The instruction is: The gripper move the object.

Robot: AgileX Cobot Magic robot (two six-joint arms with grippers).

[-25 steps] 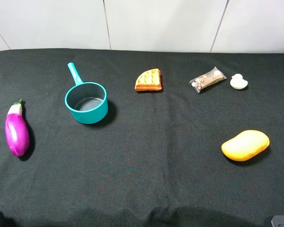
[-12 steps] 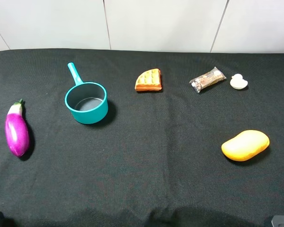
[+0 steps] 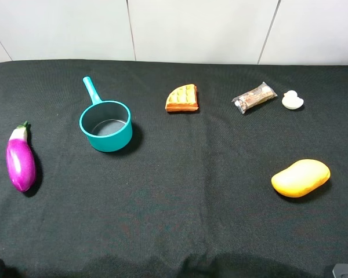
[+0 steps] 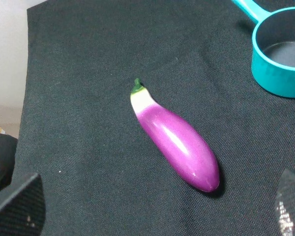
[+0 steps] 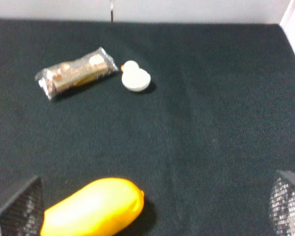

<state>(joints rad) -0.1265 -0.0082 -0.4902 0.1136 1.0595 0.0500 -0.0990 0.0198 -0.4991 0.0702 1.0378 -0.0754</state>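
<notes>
Step in hand, by my read: approach not begun; duck (image 3: 292, 100) untouched at far right of surface (image 3: 185, 191), just right of wrapped snack (image 3: 254, 97), mango (image 3: 300, 178) nearer.

Right gripper (image 5: 152, 209) fingers (image 5: 17, 206) spread wide, empty, well short of duck (image 5: 135, 77). Left gripper (image 4: 157, 209) fingers likewise apart, empty, facing eggplant (image 4: 176, 141).

Next move calls for right arm reaching far, past mango, centring on duck.

Overhead view shows whole layout, barely any arm; wrist views alone show fingers.
</notes>
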